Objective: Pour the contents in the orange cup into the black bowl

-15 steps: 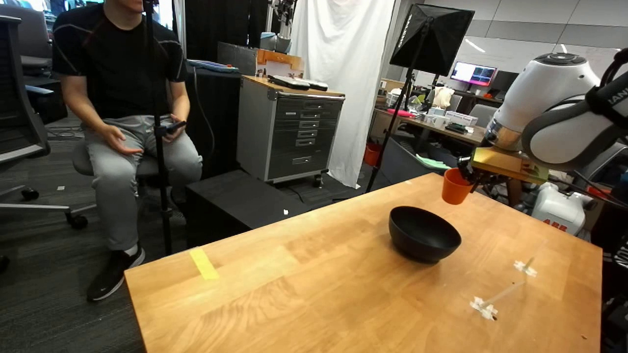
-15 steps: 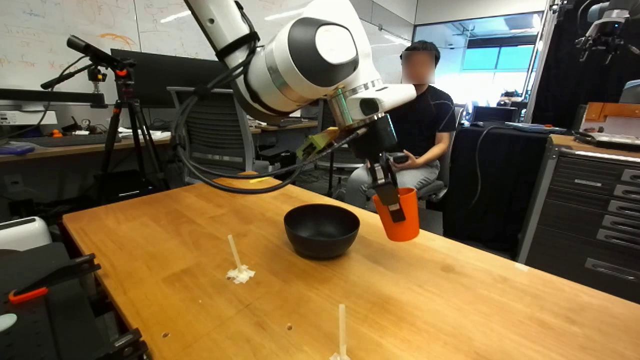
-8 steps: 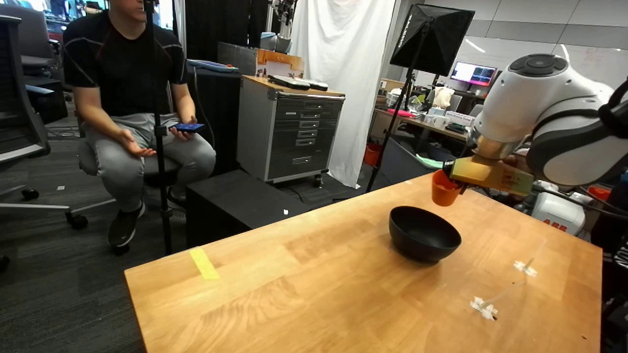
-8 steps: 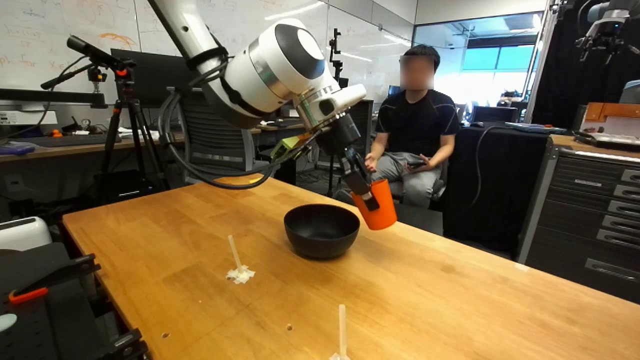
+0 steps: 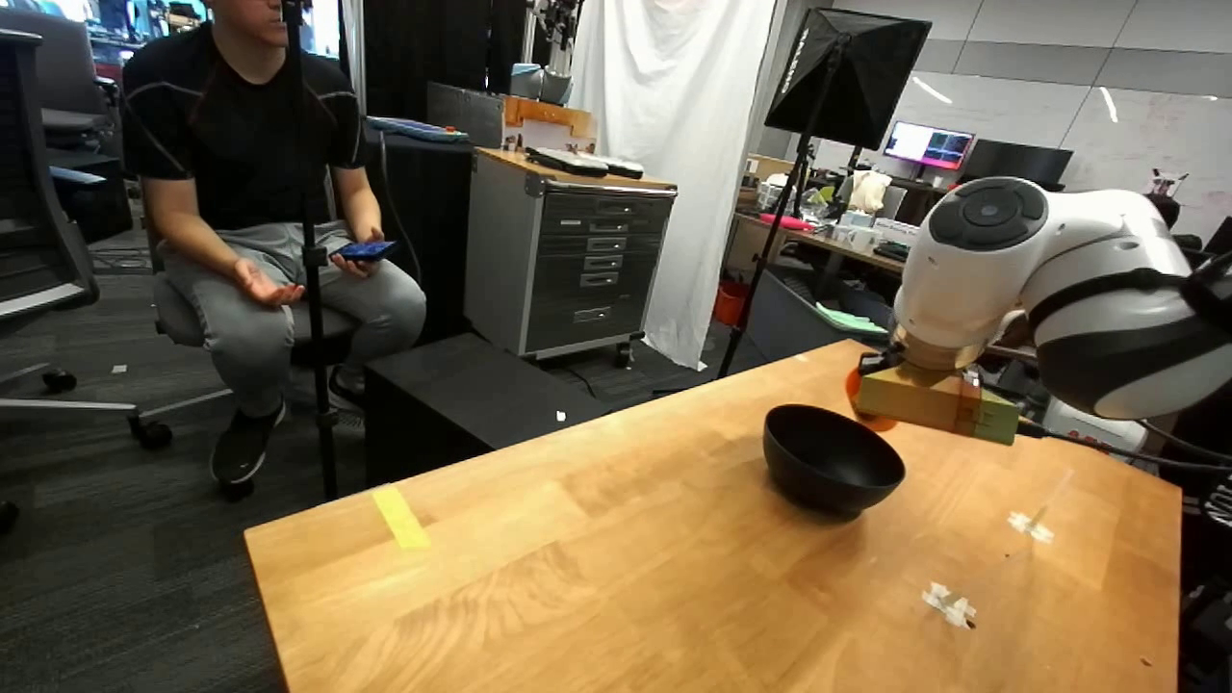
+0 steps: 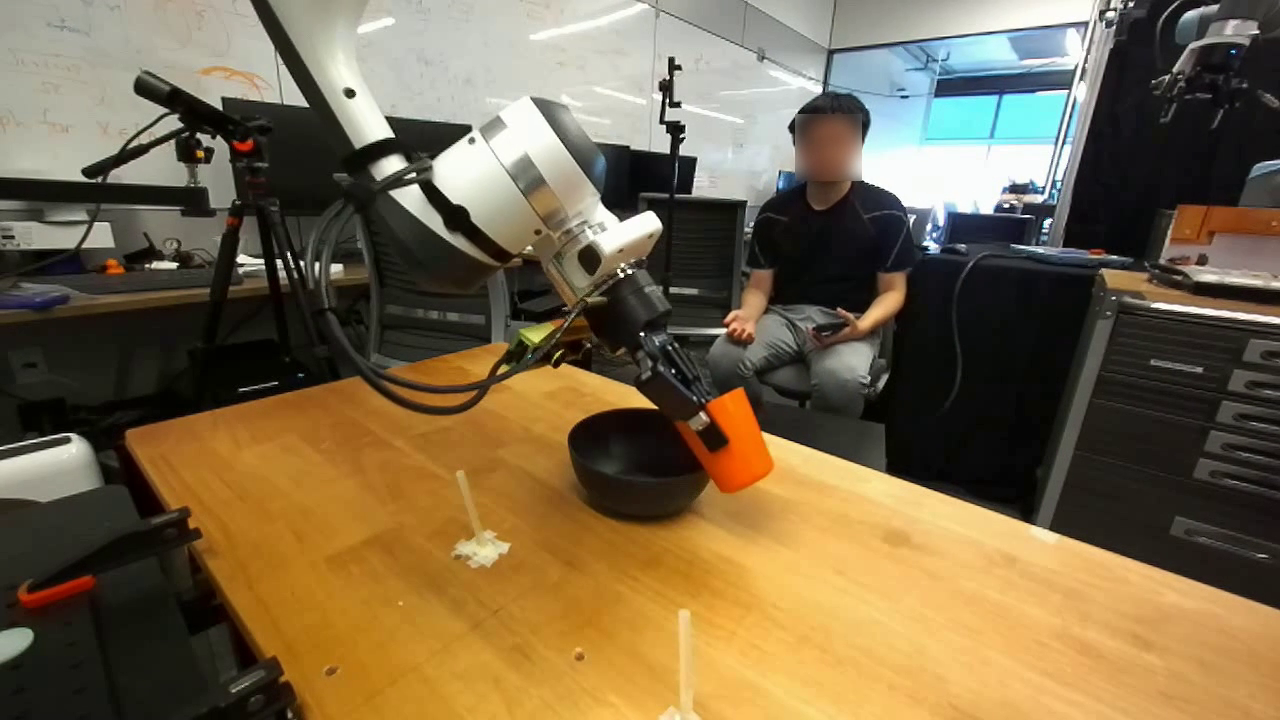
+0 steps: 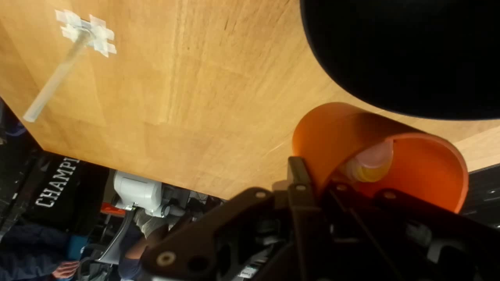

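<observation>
The contents (image 7: 374, 168), yellow and pinkish pieces, lie inside the tilted orange cup (image 6: 743, 450). The hand (image 7: 318, 180) grips the cup by its wall, beside the black bowl (image 6: 630, 494), which stands on the bench (image 6: 860, 580). For a clean pour, the cup's mouth should be centred over the bowl, then tipped gradually.

The wrist view's edges cut off the black bowl (image 7: 406, 58).
</observation>
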You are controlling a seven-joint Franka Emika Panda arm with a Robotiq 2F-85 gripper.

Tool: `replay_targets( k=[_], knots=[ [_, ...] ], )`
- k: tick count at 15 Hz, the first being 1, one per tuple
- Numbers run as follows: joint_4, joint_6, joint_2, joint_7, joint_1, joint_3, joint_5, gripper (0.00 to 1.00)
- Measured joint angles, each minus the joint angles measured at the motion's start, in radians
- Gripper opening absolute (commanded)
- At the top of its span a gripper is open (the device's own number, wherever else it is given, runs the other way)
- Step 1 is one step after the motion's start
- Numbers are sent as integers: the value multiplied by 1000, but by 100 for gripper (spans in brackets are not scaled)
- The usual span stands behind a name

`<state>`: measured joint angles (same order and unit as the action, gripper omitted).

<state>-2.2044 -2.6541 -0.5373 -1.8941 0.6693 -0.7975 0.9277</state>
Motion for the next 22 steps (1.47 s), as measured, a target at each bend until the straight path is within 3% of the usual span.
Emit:
replay_targets(
  k=[5,7,10,12,15,22],
  knots=[
    [2,150,31,-305,-35,98,271,1],
    [0,245,59,-410,-88,191,371,1],
    [-1,397,89,-506,-219,382,463,1],
    [-2,476,94,-545,-305,497,492,1],
    [-4,560,94,-584,-398,618,510,1],
    [-4,714,91,-656,-479,744,512,1]
  ],
)
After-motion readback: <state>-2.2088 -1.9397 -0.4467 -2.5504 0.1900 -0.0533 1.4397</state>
